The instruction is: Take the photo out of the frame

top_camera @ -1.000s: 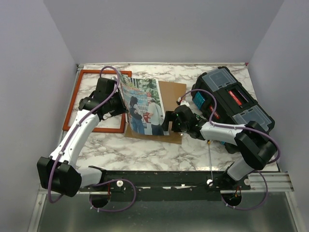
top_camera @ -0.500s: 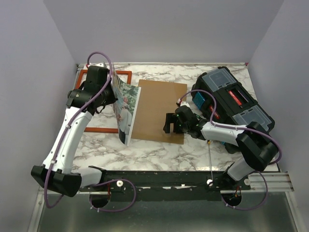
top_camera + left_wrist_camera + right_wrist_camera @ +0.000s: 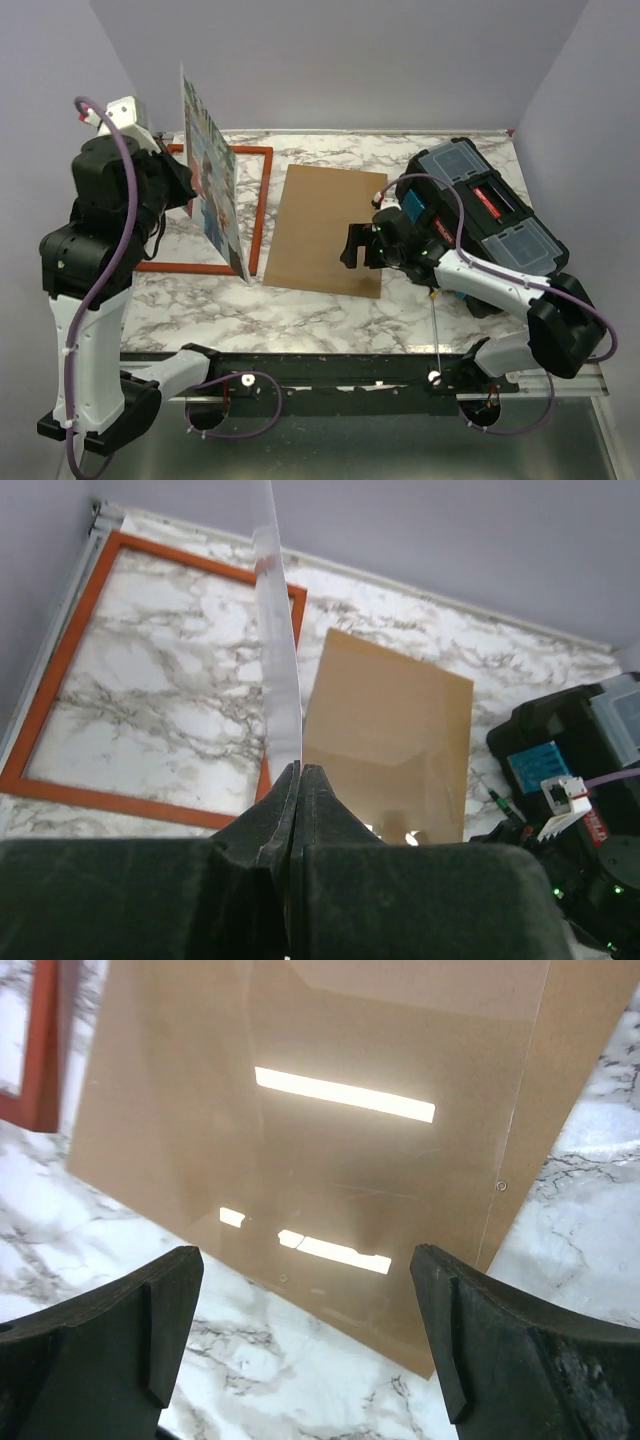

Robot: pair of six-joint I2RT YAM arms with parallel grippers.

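Top external: left tool [image 3: 188, 200] pinches photo [image 3: 212, 185] upright, outside frame [image 3: 180, 266]

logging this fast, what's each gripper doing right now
left gripper: shut on the photo
right gripper: open, empty, over the board

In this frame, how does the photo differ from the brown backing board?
Pose: the photo is held up on edge, while the brown board lies flat on the table. Hold: the photo is pinched in the shut left gripper; the board is in no grip, with the open right gripper over it. Look: the photo is a colour print, the board plain brown. Both are thin rectangles, outside the orange frame.
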